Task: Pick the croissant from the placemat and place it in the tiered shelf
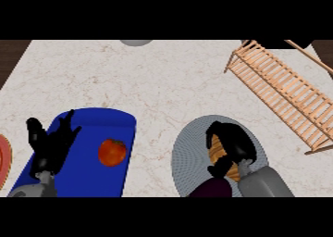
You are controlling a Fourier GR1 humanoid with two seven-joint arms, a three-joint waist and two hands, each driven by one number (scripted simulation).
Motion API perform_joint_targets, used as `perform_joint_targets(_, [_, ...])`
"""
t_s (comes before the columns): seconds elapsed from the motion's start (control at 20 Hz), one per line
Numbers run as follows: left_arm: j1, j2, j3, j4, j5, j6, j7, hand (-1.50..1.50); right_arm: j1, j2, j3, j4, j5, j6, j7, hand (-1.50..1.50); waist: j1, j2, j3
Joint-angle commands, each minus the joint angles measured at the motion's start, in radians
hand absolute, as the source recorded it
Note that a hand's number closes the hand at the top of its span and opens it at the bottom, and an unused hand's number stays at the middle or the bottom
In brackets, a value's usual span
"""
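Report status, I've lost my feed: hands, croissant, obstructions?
Right hand curled on croissant, over grey placemat. Left hand open, resting. Wooden shelf path unobstructed.

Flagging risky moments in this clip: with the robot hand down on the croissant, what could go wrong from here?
1. The right robot hand hides most of the croissant, so the hold cannot be checked; it might slip when lifted.
2. The tiered shelf stands apart across the counter and looks tilted; its slats could let the croissant roll or catch.
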Motion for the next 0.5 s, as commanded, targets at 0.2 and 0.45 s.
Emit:
perform_joint_targets(0.2, [-0.035,-0.016,-0.017,0.018,-0.012,0.005,0.021,0.00,-0.070,0.138,-0.100,-0.095,0.036,-0.165,0.321,1.50,-0.009,0.011,0.005])
perform_joint_targets(0.45, [-0.017,-0.009,-0.018,0.010,-0.011,0.000,0.013,0.00,-0.241,0.141,-0.196,-0.022,0.140,-0.422,0.670,1.50,0.039,0.016,0.004])
